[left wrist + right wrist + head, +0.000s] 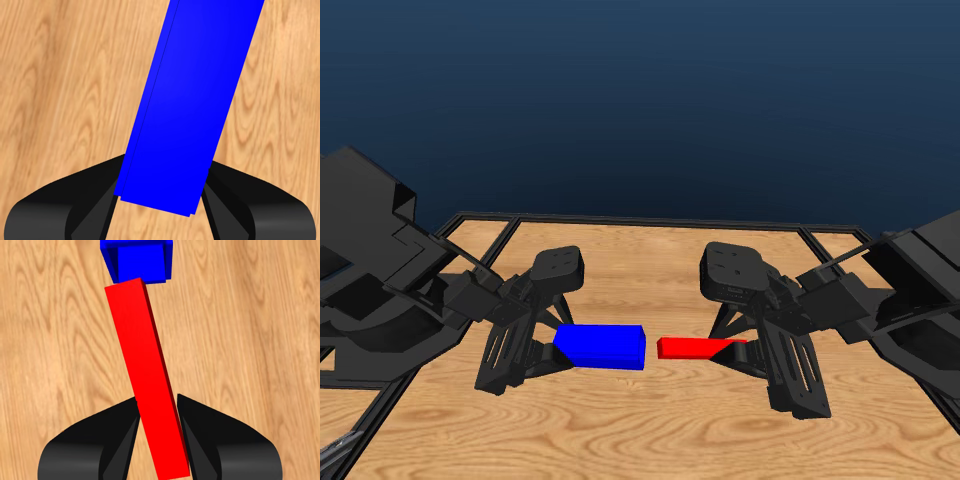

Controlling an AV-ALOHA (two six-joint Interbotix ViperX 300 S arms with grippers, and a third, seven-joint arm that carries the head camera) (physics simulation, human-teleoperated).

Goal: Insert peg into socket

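Head view: the blue socket (601, 346) is held above the wooden table (640, 420) by the left gripper (556, 347), clamped at its left end. The red peg (692, 347) is gripped at its right end by the right gripper (748, 348). Peg and socket are seen end to end near the table's middle, a small gap between them.

Left wrist view: the socket (192, 100) is seen pinched between both black jaws of the left gripper (160, 200), tilted slightly.

Right wrist view: the peg (145, 375) is clasped between the jaws of the right gripper (157, 432), its far tip just beside the socket (140, 262), slightly off line.
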